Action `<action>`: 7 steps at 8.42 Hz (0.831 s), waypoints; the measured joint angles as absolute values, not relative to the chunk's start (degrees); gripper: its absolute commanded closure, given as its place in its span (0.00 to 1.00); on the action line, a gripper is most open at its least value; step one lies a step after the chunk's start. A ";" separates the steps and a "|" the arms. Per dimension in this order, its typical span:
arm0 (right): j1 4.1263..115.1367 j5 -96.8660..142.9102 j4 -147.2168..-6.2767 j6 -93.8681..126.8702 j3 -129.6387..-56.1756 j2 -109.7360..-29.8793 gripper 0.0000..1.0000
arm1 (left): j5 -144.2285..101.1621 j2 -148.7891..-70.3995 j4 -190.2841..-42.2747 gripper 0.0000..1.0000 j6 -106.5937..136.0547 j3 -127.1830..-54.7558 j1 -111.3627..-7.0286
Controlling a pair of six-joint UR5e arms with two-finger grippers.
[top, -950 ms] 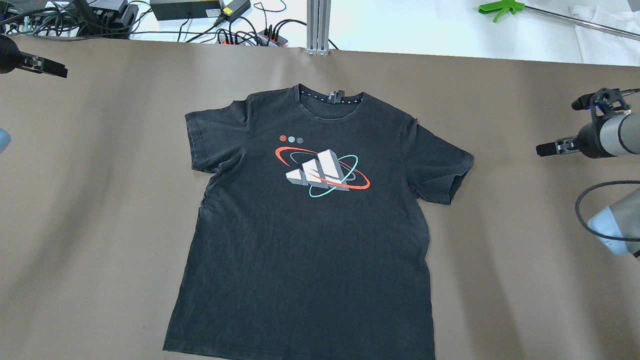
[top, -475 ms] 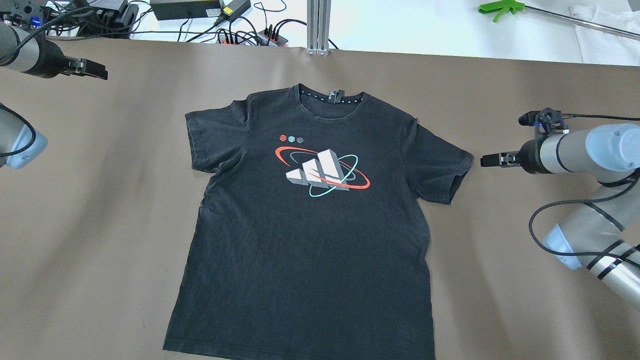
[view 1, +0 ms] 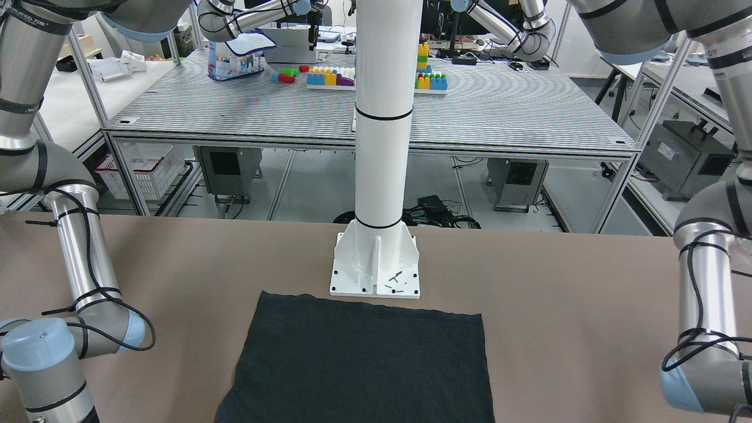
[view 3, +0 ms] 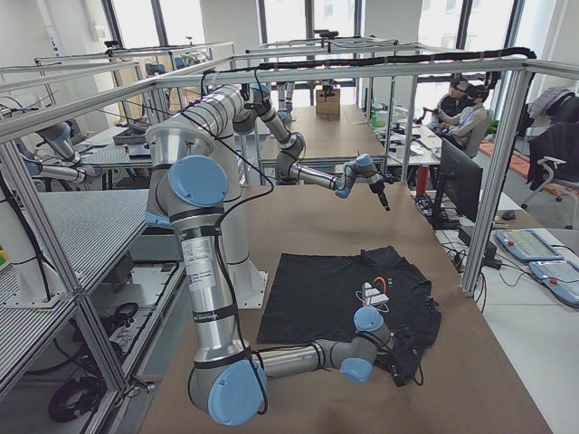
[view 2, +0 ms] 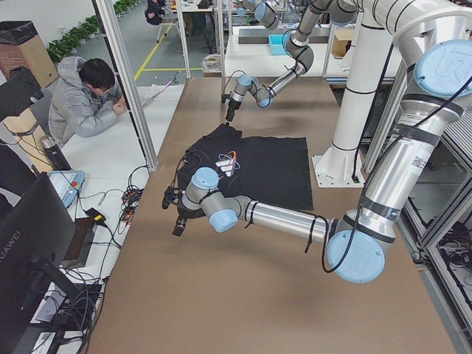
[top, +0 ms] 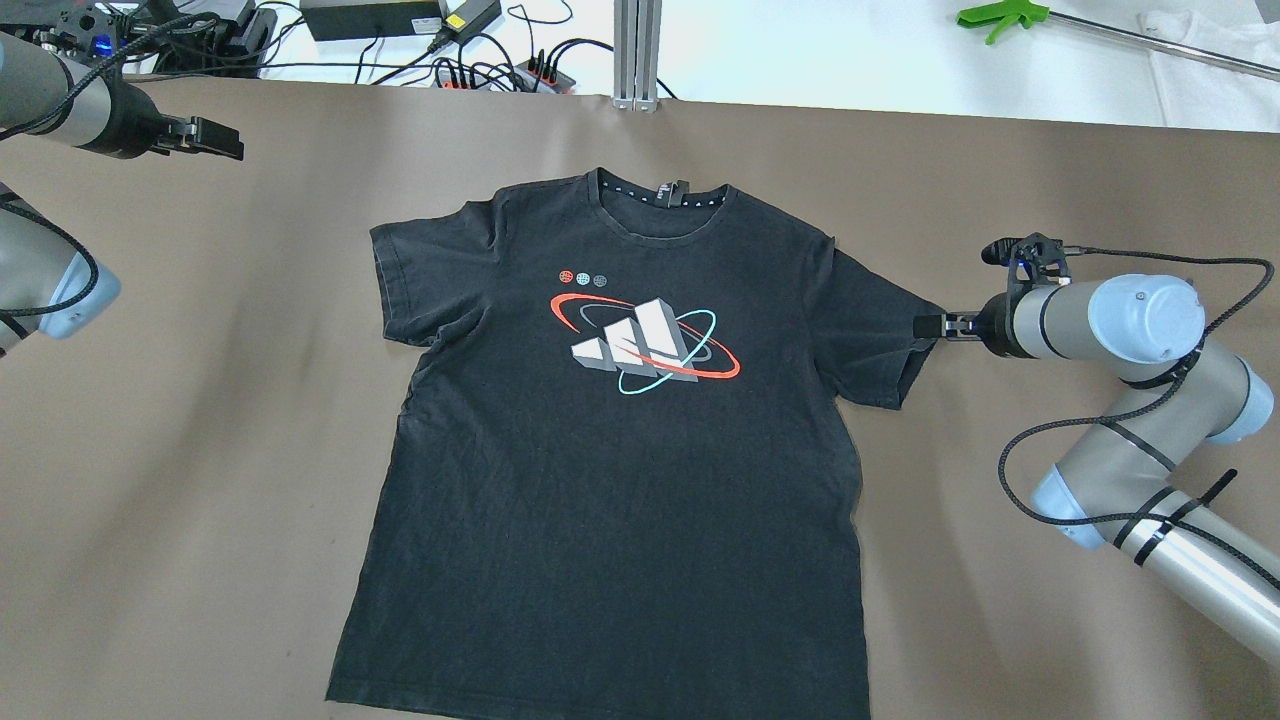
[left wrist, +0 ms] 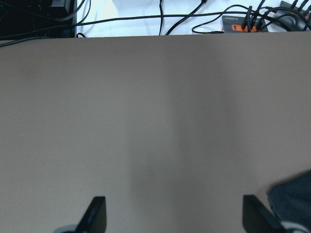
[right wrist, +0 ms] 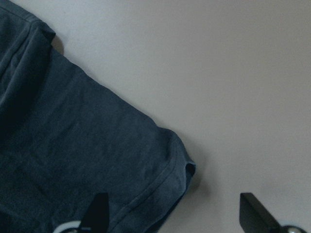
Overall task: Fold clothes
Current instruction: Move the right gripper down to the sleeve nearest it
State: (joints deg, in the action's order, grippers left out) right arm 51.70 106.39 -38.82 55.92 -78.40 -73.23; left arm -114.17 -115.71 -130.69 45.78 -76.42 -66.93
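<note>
The clothes are a black T-shirt [top: 620, 470] with a red, white and teal print. It lies flat and face up on the brown table, collar at the far side. Its hem shows in the front-facing view [view 1: 358, 358]. My right gripper [top: 926, 326] is open and low at the tip of the shirt's right sleeve [right wrist: 87, 145]; in the right wrist view [right wrist: 175, 213] its fingers straddle the sleeve corner. My left gripper [top: 222, 141] is open and empty over bare table at the far left, well away from the left sleeve, whose edge shows in the left wrist view [left wrist: 294, 199].
Cables and a power strip [top: 500, 72] lie beyond the table's far edge, beside an aluminium post [top: 636, 50]. A green tool [top: 1000, 17] lies at the far right. The white pillar's base plate [view 1: 375, 264] stands just behind the shirt's hem. An operator [view 2: 88, 103] sits beside the table.
My right gripper has moved left across the table to the right sleeve's tip. My left gripper has moved right, farther in from the table's left edge. The shirt has not moved.
</note>
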 measured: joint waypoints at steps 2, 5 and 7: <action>51.12 105.43 -38.77 56.13 -77.78 -72.74 0.05 | -114.17 -115.75 -130.69 0.00 45.80 -76.36 -66.90; 50.32 105.06 -38.82 56.43 -77.26 -72.20 0.06 | -114.17 -115.75 -130.69 0.00 45.79 -76.31 -66.89; 49.22 105.03 -38.77 56.90 -77.12 -72.14 0.11 | -114.17 -115.76 -130.69 0.00 45.76 -76.29 -66.89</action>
